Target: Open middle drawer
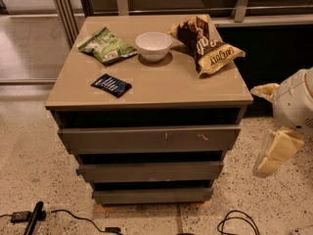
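Observation:
The grey-brown cabinet has three drawer fronts stacked one above the other. The middle drawer is the plain panel of medium height, under the taller scratched top front and above the narrow bottom front. It looks pushed in, with a dark gap above it. My gripper hangs to the right of the cabinet, a little higher than its top and apart from the drawers. Its two cream fingers stand spread with nothing between them.
On the cabinet top lie a green snack bag, a white bowl, a brown chip bag and a dark blue packet. Black cables and a black plug lie on the speckled floor in front.

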`<state>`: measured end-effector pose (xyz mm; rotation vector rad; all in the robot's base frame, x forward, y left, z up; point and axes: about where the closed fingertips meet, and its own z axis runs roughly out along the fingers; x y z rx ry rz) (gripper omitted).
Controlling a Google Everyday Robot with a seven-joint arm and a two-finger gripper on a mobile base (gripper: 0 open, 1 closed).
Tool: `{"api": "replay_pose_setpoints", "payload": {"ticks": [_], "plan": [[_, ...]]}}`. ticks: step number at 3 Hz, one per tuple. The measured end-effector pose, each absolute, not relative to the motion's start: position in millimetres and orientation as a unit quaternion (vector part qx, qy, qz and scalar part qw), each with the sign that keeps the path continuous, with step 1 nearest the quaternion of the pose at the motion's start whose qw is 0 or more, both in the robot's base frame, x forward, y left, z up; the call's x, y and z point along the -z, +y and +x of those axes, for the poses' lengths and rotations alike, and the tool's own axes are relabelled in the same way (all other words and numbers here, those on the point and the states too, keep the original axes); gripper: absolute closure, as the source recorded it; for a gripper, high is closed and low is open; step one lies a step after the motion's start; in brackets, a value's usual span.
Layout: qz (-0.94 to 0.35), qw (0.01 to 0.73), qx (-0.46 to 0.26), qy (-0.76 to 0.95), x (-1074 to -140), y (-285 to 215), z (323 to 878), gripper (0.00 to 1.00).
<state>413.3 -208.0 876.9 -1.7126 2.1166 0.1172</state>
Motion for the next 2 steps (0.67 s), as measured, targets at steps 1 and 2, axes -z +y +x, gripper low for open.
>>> {"api": "replay_pose_setpoints", "payload": {"ticks": [1, 2], "plan": [[-0.600, 0.247, -0.051, 0.759, -836, -210, 401, 0.00], [-0.587, 0.261, -0.049, 0.765, -793, -210, 398, 0.00]]}}
